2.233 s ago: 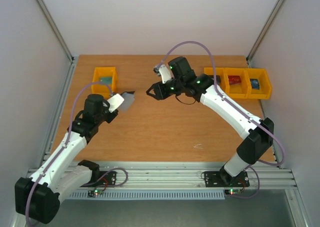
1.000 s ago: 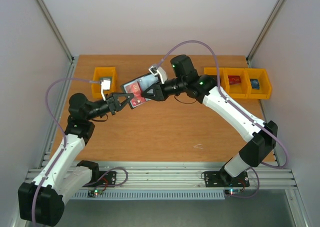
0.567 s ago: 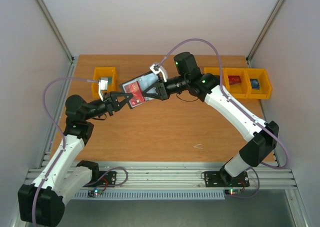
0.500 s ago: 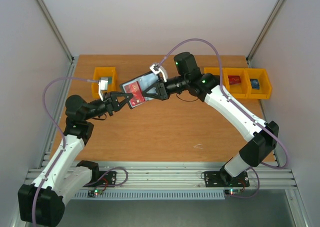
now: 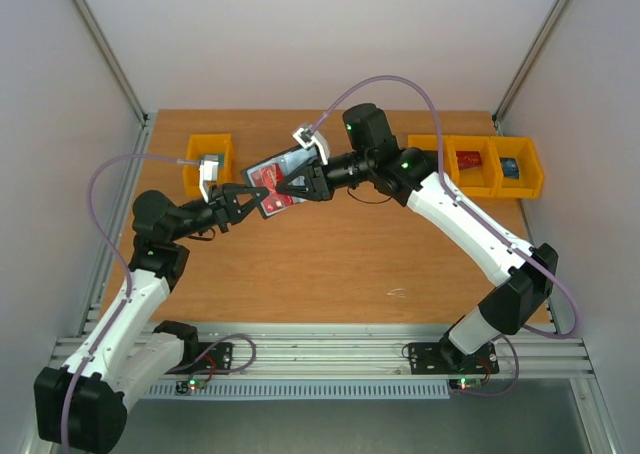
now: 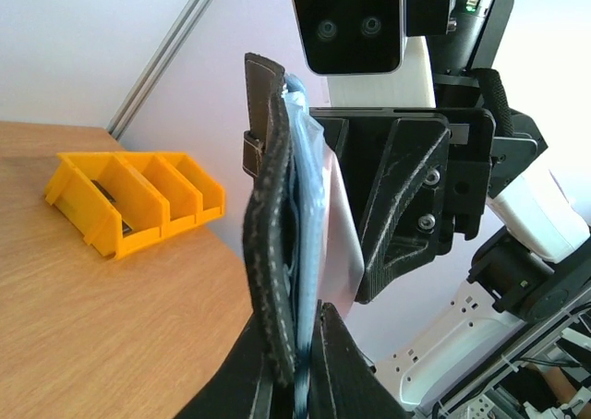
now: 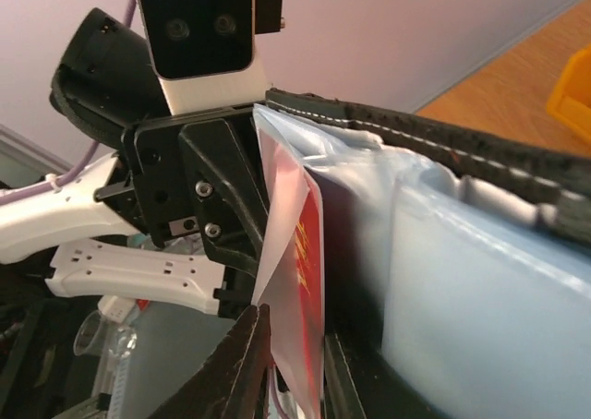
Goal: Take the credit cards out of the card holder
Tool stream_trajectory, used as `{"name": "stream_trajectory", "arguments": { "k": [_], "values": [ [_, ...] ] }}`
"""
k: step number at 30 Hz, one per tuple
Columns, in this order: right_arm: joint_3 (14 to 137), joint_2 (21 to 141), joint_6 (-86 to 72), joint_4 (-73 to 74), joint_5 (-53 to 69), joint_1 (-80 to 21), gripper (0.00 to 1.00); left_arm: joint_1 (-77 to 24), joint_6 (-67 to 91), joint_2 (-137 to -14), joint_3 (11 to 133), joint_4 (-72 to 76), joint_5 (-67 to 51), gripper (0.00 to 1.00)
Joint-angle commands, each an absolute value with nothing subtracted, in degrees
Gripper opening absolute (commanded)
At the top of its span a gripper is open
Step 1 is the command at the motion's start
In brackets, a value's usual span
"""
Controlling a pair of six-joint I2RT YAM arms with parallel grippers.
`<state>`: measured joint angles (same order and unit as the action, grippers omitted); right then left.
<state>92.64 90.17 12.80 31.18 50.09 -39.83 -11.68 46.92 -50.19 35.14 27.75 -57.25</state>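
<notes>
Table [image 5: 330, 264]: one wooden top between pale walls, carrying the yellow bins.
Single yellow bin [image 5: 210, 142]: one, at the far left; one grey-green object [image 5: 212, 161] lies inside.
Left arm [image 5: 140, 294]: one of two white arms, reaching up and to the right, with one purple cable [image 5: 105, 174] looped above it.
Left gripper [image 5: 243, 202]: fingers [image 6: 263, 382] pressed together on the lower edge of the card holder, one against its black cover and one against its inner side.
Card holder [image 6: 268, 253]: one black wallet, held in the air between the two grippers and above the table, clear of its surface; the blue-grey inner pockets [image 7: 462, 281] face the right gripper.
Red credit card [image 7: 305, 253]: one card can be made out, seated in the pocket nearest the right gripper, its lower end passing between that gripper's fingers.
Right gripper [image 5: 297, 186]: two fingers [image 7: 242, 364] flank the red credit card with a narrow gap; whether they press on it cannot be told.
Right arm [image 5: 470, 234]: the second white arm, reaching up and to the left, with a second purple cable [image 5: 390, 82] arched over it.
Row of yellow bins [image 5: 472, 190]: three side by side at the far right; one holds a red item [image 5: 468, 160], one a blue item [image 5: 510, 167], and the leftmost is partly hidden behind the right arm.
</notes>
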Motion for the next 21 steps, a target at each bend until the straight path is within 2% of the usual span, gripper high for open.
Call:
{"name": "stream_trajectory", "arguments": {
  "k": [1, 5, 10, 15, 18, 21],
  "values": [
    [93.6, 91.8, 12.0, 24.7, 53.3, -41.5, 0.14, -14.5, 46.4, -49.2, 35.9, 36.3, -64.1, 0.0],
    [93.7, 91.2, 11.9, 23.9, 56.5, -41.4, 0.02, -14.4, 46.6, -49.1, 35.6, 36.1, -63.3, 0.0],
    [93.3, 90.0, 12.7, 25.5, 56.0, -40.9, 0.01, -14.5, 46.7, -48.8, 35.3, 36.0, -62.9, 0.01],
    [92.3, 88.9, 12.8, 26.7, 55.0, -39.5, 0.01, -14.4, 46.9, -48.7, 34.9, 35.9, -62.7, 0.12],
    [92.3, 88.4, 13.1, 27.4, 54.9, -38.9, 0.01, -14.5, 47.1, -48.5, 34.8, 35.9, -62.7, 0.22],
    [92.7, 88.2, 14.1, 29.0, 54.8, -38.6, 0.01, -14.5, 47.1, -48.4, 34.8, 35.9, -62.6, 0.25]
  ]
}}
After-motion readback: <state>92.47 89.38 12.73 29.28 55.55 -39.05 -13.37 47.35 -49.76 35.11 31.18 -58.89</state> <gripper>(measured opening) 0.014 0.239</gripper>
